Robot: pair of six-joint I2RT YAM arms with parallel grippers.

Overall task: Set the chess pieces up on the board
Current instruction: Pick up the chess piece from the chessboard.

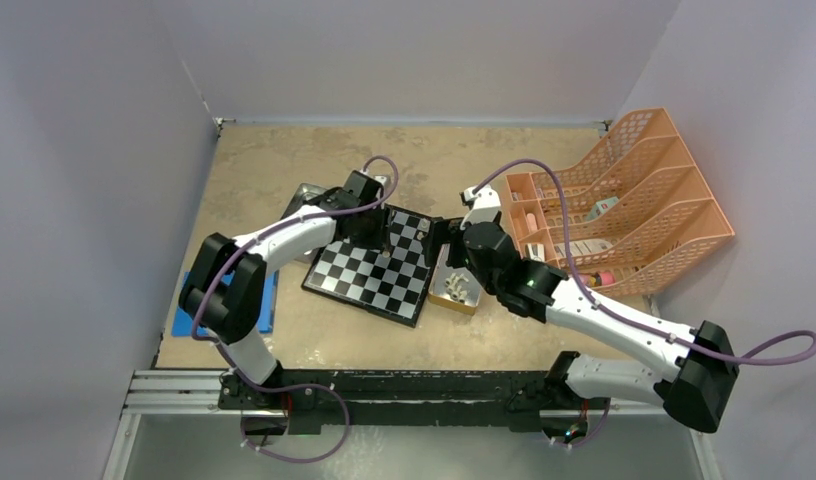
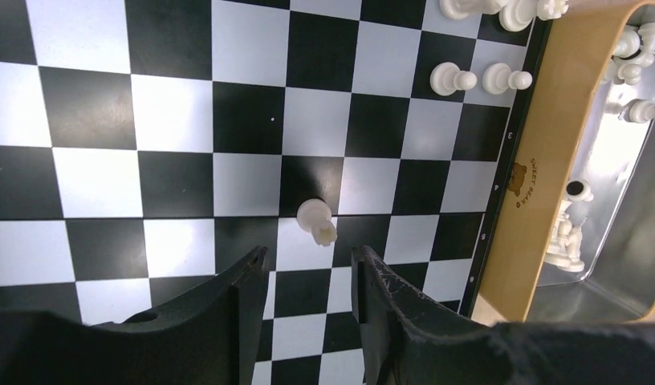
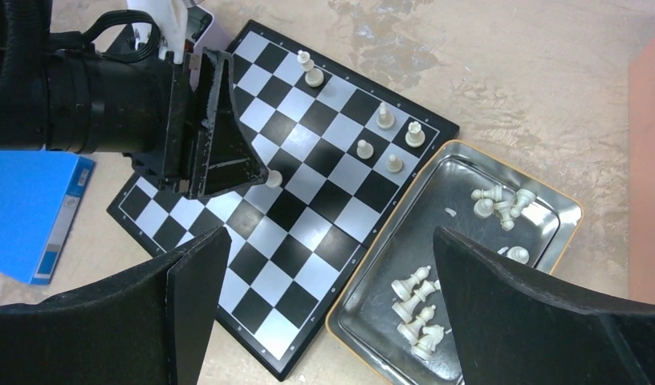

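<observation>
from above, i see the board [image 1: 379, 265] with my left claw [image 1: 376, 235] over its far side and my right claw [image 1: 444, 238] just off its right edge.

left wrist camera: the left fingers stand apart with nothing between them. a white piece [image 2: 316, 220] sits on the board just ahead of their tips.

right wrist camera: the right claw gapes wide, empty. more white pieces [image 3: 412, 135] stand near the board's far right corner, and others lie in the metal tray [image 3: 461, 241] touching the board's right edge.
</observation>
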